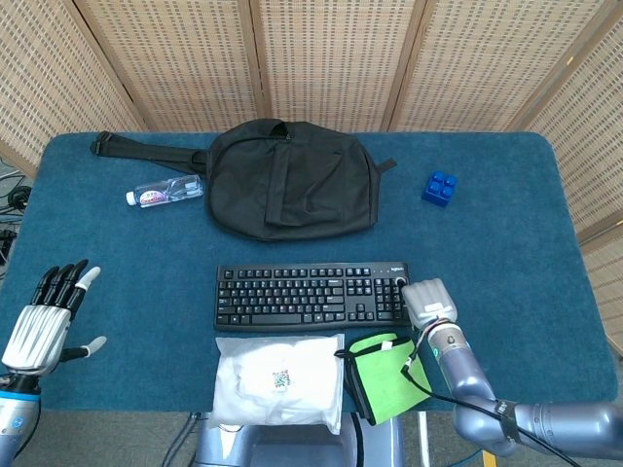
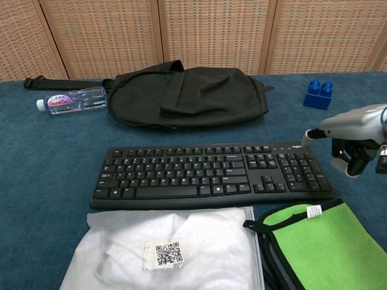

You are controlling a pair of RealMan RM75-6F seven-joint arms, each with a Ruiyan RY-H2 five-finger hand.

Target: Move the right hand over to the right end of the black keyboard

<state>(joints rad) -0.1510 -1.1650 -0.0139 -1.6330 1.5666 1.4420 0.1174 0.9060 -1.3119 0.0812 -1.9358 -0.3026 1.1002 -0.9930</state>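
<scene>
The black keyboard (image 1: 311, 296) (image 2: 211, 174) lies across the middle of the blue table. My right hand (image 1: 427, 303) (image 2: 349, 134) hovers at the keyboard's right end, just above its edge, one finger stretched toward the top right corner and the others curled in. It holds nothing. My left hand (image 1: 44, 319) rests near the table's front left edge, fingers spread and empty; the chest view does not show it.
A black bag (image 1: 287, 179) lies behind the keyboard, with a water bottle (image 1: 164, 192) to its left. A blue brick (image 1: 440, 187) sits at the back right. A white packet (image 1: 279, 380) and a green cloth pouch (image 1: 389, 376) lie along the front edge.
</scene>
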